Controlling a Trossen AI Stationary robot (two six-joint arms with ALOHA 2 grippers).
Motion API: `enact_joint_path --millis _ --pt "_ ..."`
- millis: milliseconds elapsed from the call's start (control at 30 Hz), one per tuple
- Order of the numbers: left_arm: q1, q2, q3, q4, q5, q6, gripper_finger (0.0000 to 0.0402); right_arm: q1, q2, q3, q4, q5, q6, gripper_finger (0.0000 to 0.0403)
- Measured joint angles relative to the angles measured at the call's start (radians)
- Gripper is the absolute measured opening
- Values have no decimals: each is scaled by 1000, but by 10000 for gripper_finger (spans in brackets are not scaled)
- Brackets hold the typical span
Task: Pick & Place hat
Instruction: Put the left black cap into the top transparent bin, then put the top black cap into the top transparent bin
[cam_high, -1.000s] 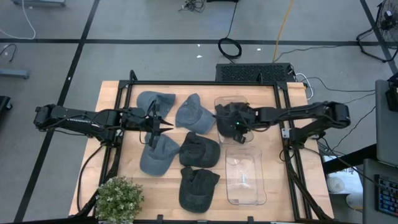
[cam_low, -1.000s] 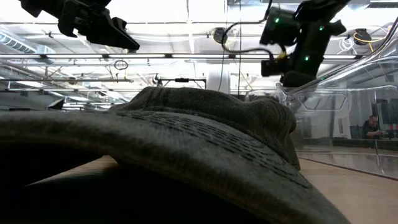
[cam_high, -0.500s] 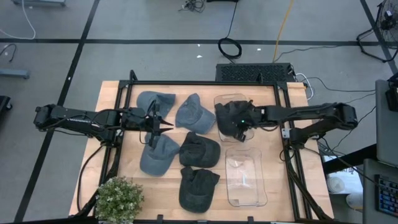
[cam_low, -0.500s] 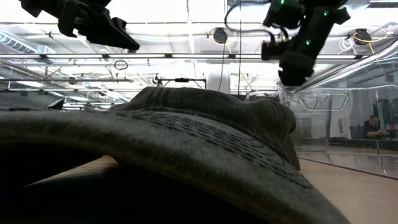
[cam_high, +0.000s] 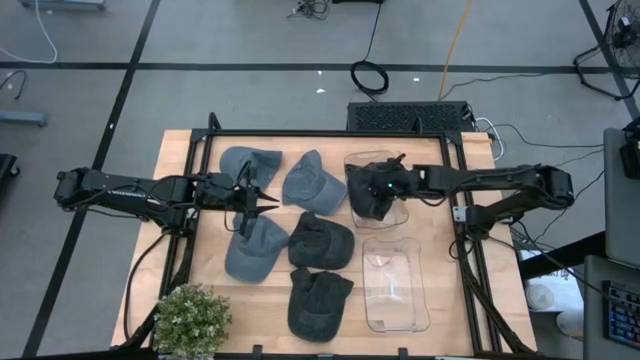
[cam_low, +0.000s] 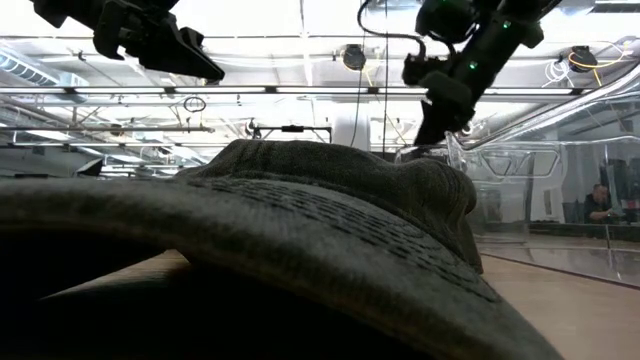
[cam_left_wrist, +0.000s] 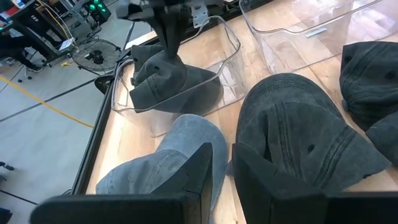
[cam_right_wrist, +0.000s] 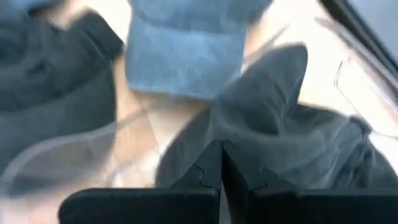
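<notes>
the right gripper was directly above the dark hat that lay crumpled inside the clear bin near the far right of the table, its fingers pressed together on nothing above the hat's cloth, and the hat rested in the bin under the gripper. in the left wrist view the same gripper was above the hat's peak, with the bin's wall around it on all sides. the hat looked bunched rather than stretched along any clear line. a second clear bin sat empty just nearer the front edge on the right side. the left gripper waited over the left half of the table, fingers only narrowly apart and holding nothing, between two blue-grey hats, clearly farther from the bin than the right arm. more hats lay in the middle: a light blue one just beside the bin and dark ones toward the front. a potted plant stood at the front left corner. beyond the table was grey floor with cables.
</notes>
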Motion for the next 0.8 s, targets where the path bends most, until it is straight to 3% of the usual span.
enact_joint_path --millis 333,800 --pt "0 0 0 0 0 0 72 80 -21 2 202 -222 -43 0" --pt "0 0 0 0 0 0 72 269 -62 -16 248 -271 -16 0"
